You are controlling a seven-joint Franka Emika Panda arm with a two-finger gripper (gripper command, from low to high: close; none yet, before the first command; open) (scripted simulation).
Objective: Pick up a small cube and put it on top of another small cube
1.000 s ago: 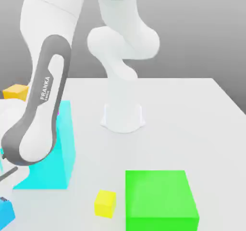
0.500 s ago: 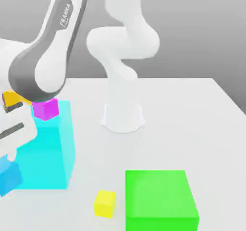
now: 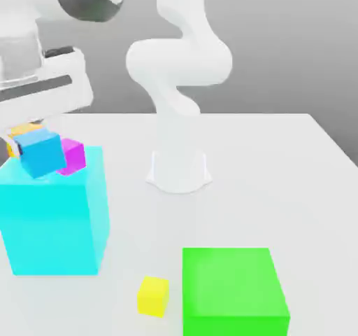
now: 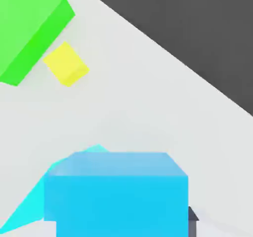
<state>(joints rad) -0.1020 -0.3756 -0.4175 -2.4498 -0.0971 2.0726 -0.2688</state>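
Grey backdrop; white tabletop [image 3: 266, 187]. Gripper [image 3: 15, 145] jaws closed on blue cube [image 3: 42, 154], presumably keeping it raised for stacking.

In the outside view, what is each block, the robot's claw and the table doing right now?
Gripper: shut on the blue cube, raised
Small blue cube: gripped, tilted
Small magenta cube: on the cyan block
Large cyan block: standing on the table
Small orange cube: partly hidden; support unclear
Small yellow cube: resting on the table
Large green block: resting on the table
White table: bearing blocks
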